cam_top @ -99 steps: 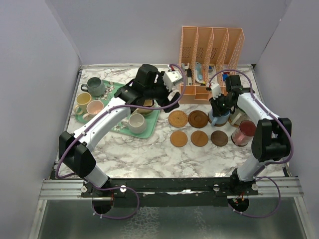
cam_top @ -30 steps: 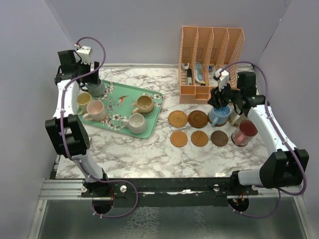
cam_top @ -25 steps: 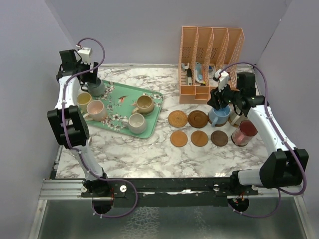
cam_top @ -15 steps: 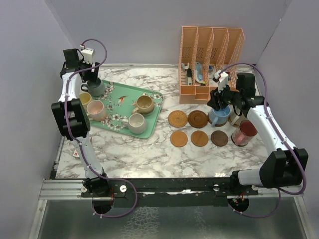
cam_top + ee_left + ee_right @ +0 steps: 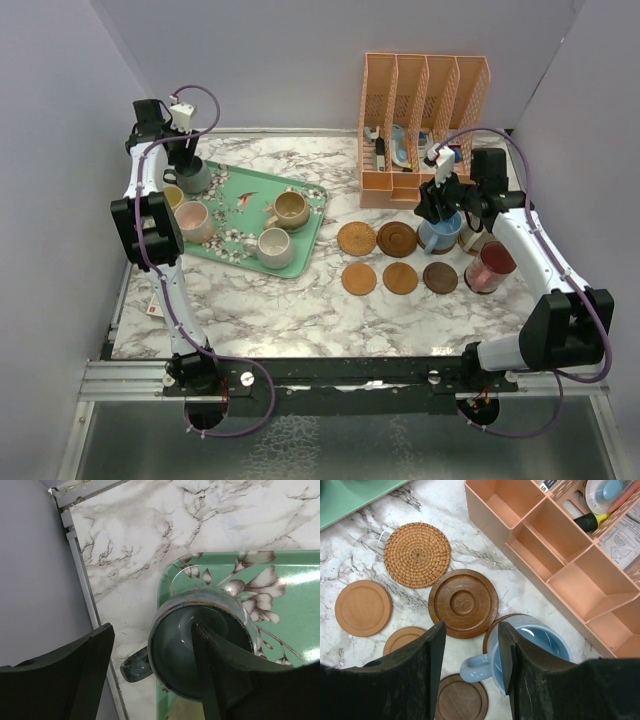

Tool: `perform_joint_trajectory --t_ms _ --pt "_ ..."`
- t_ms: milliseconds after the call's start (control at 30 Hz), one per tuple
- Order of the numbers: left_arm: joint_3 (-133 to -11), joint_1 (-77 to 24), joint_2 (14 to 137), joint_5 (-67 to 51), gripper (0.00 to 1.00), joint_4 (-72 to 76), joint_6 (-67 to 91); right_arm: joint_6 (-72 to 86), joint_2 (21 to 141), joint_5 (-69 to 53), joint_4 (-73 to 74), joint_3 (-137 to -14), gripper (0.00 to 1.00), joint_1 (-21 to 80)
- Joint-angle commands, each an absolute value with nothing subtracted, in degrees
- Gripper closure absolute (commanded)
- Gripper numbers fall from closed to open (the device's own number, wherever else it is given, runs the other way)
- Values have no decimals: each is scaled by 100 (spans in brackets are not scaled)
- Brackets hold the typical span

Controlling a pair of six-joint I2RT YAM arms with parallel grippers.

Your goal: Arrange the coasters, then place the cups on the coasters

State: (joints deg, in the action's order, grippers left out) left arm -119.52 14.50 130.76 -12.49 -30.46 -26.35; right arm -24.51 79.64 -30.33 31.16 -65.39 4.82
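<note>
The grey-teal cup (image 5: pixel 175 650) stands on the far-left corner of the mint-green tray (image 5: pixel 280 580). My left gripper (image 5: pixel 151 627) hangs open over it, one finger inside the bowl, the other outside past the handle (image 5: pixel 135 664). The light blue cup (image 5: pixel 545 645) rests on a coaster by the organiser. My right gripper (image 5: pixel 470 630) is open, one finger above that cup and the other left of its handle, apart from it. Bare coasters lie left of it: woven (image 5: pixel 417 554), dark ringed (image 5: pixel 463 603), and three in the near row (image 5: pixel 400 278). From above, the left gripper (image 5: pixel 187 160) and right gripper (image 5: pixel 437 212) sit over those cups.
Yellow (image 5: pixel 168 198), pink (image 5: pixel 190 220), tan (image 5: pixel 291 209) and cream (image 5: pixel 275 246) cups stand on the tray (image 5: pixel 245 195). A maroon cup (image 5: pixel 490 265) stands at the right. A peach file organiser (image 5: pixel 425 120) stands behind the coasters. The enclosure wall is close on the left.
The left arm has drawn in toward the far-left corner above the grey-teal cup, and its jaws have narrowed. The right arm has risen, and its jaws have opened.
</note>
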Motion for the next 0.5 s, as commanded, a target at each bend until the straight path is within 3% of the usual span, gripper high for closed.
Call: perform_joint_trajectory --t_ms 0,467 --pt "-12044 1459 13207 -1112 35 -3193 -2880 -2556 8031 -2909 2918 -6470 53 509" --pt "-11918 1265 13098 -1239 49 -3676 -2902 -2584 8136 -2855 2988 -6496 53 510"
